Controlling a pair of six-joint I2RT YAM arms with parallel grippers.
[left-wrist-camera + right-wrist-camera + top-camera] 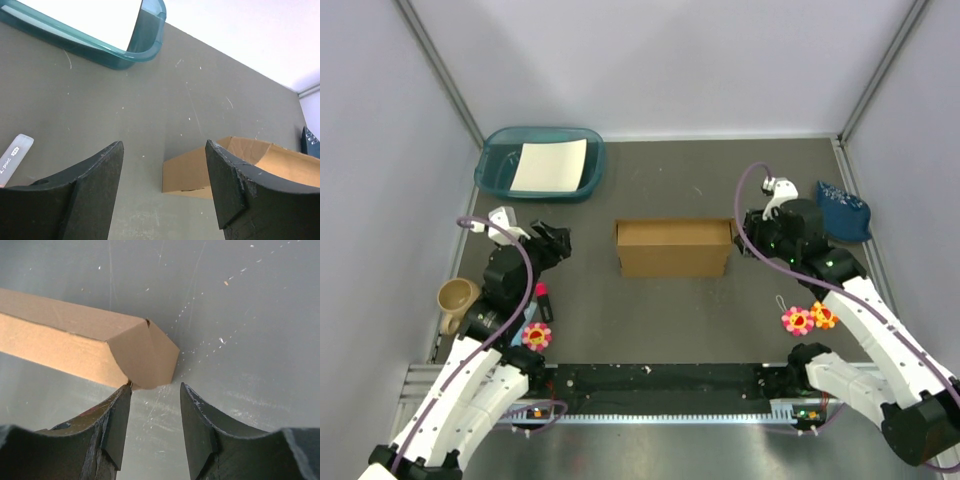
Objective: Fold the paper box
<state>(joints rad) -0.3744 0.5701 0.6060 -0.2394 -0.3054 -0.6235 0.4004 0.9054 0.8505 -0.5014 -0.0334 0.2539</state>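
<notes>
Your worktop (670, 320) is the dark grey slab filling most of the view. The box (673, 248) sits pretty much dead centre on it, between the 2 arms, long side running left to right. From the left wrist cam the box (190, 175) shows its top open, with the inside visible. From the right wrist cam the box (75, 335) has a flap with clipped corners folded across its right end.

The tray (492, 170) is at the far left corner, well apart from the box, with 1 white sheet (550, 165) lying in it.

Your left hand (556, 245) hangs left of the box, not touching it. Its jaws are spread and there's bare worktop and the near end of the box in view between the fingers (100, 170), beyond the tips.

Your right hand (740, 245) is right at the box's right end, jaws parted and gripping nothing. The flap sits just past the tips, and 1 fingertip (122, 400) is right at its lower edge. Can't tell if it's actually touching.

The smaller stuff:
- a blue pouch (843, 210) by the right wall
- a tan mug (457, 297) by the left arm
- 3 flower toys, 1 on the left (537, 335) and 2 on the right (797, 321)
- a red marker (543, 300) near the mug
</notes>
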